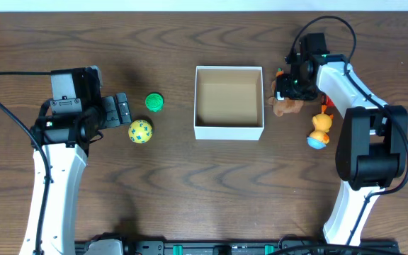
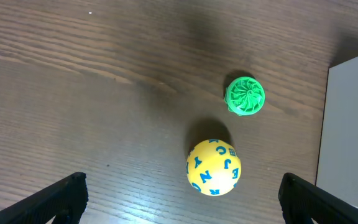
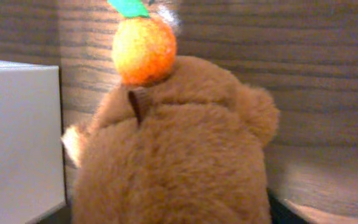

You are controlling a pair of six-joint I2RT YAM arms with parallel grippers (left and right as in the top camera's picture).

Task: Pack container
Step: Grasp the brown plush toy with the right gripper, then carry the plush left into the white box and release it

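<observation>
The container, a square white box with a tan inside, sits empty at mid table. It also shows at the right edge of the left wrist view and the left of the right wrist view. My right gripper is just right of the box, closing round a brown plush toy. The plush fills the right wrist view, an orange fruit on its head, and hides the fingers. My left gripper is open and empty, beside a yellow lettered ball and a green ridged toy.
A yellow and blue duck toy lies right of the box, under the right arm, with a small orange piece just above it. The table is dark wood.
</observation>
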